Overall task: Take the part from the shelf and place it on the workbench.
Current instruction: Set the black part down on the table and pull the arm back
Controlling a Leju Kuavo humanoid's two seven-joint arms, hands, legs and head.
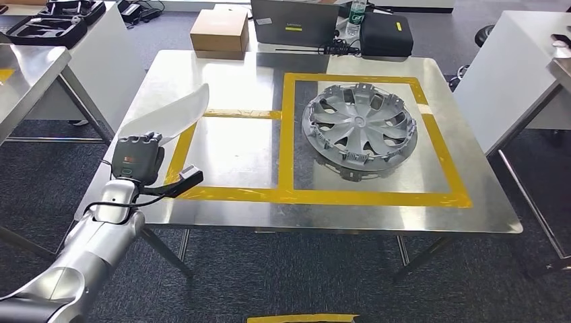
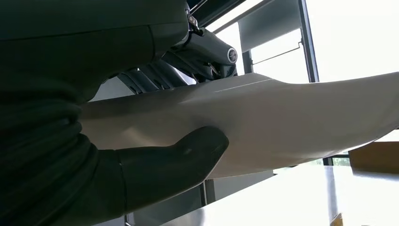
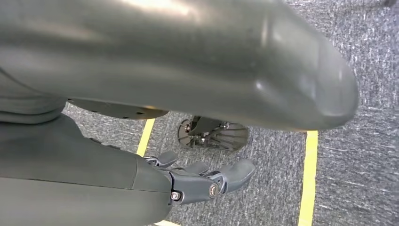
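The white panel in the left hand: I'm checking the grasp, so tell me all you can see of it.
The white panel is a thin, smooth, curved sheet, plastic by the look, tapering to a pointed tip. The left hand holds it by its lower end, thumb on one face, fingers on the other. It hangs tilted above the table's left edge.

I am reaching my left arm [image 1: 81, 256] forward and up, its hand [image 1: 137, 156] gripping the white part [image 1: 176, 114], thumb [image 2: 179, 162] pressing one face and fingers [image 2: 188, 56] the other. My right hand [image 3: 207, 181] is hanging with fingers loosely extended, holding nothing.
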